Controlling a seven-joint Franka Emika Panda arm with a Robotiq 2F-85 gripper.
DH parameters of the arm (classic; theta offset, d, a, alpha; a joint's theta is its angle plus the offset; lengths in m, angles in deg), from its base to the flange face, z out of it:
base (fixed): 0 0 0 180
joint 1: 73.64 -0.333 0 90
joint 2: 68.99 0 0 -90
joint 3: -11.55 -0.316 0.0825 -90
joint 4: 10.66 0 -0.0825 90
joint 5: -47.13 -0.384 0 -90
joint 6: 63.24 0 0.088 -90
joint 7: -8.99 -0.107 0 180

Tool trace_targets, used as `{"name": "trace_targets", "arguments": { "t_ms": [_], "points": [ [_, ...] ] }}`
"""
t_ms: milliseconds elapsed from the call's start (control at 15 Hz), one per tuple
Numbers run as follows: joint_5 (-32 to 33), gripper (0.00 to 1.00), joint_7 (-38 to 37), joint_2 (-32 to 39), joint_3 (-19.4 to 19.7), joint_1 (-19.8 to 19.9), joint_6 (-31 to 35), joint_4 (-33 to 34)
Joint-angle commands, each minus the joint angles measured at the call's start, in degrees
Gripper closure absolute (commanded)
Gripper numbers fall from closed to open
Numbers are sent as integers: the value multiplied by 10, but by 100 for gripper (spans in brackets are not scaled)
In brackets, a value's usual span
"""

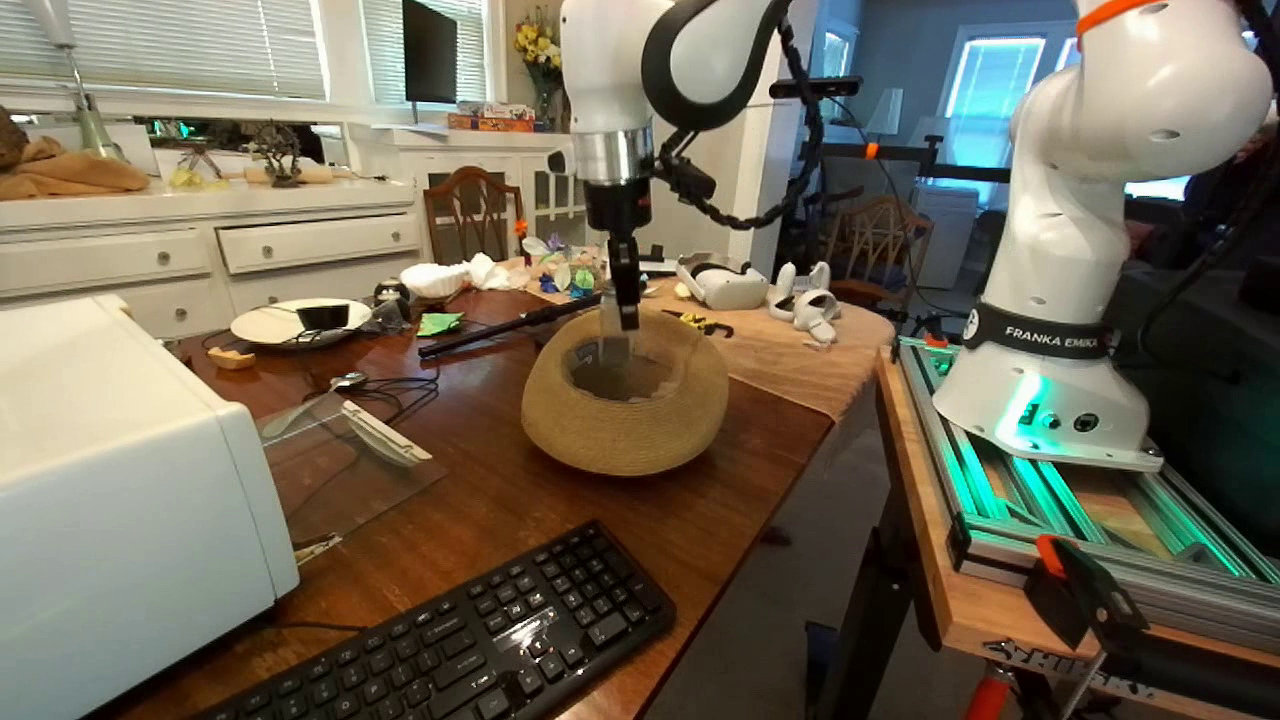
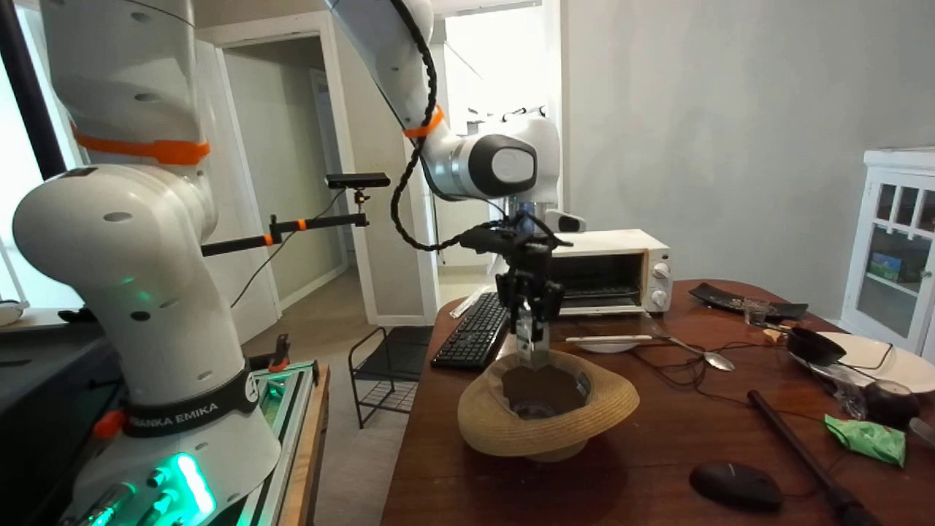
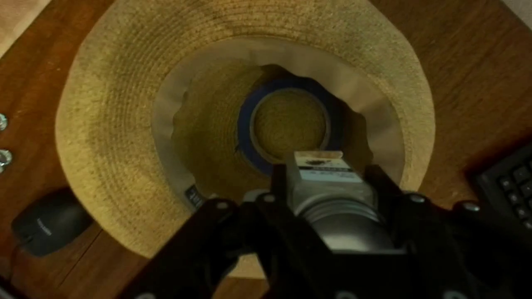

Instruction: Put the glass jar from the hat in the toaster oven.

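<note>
- My gripper [image 3: 327, 176] held the jar [image 3: 338, 207] upright at the mouth of the hat [image 1: 625, 435]
- I judged the grasp done
- Carrying it to the open oven [image 1: 140, 500] and placing it inside remained

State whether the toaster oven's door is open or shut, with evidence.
Open: the clear door lies lowered in front of the toaster oven, and its dark interior shows in an exterior view.
</note>
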Motion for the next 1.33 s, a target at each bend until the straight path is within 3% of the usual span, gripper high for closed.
{"name": "trace_targets", "arguments": {
  "t_ms": [0,200,467,533,933,1000,1267],
  "points": [
    [-27,76,32,-68,-18,3,-35,7],
    [-123,76,92,-76,-32,-5,-8,22],
    [-230,76,158,-45,-40,-6,-62,65],
    [-189,51,123,-66,-42,-8,-30,39],
    [-215,51,144,-47,-43,-5,-46,56],
    [-214,76,135,-49,-42,-4,-29,48],
    [-242,76,128,11,-46,-3,74,67]
  ]
}}
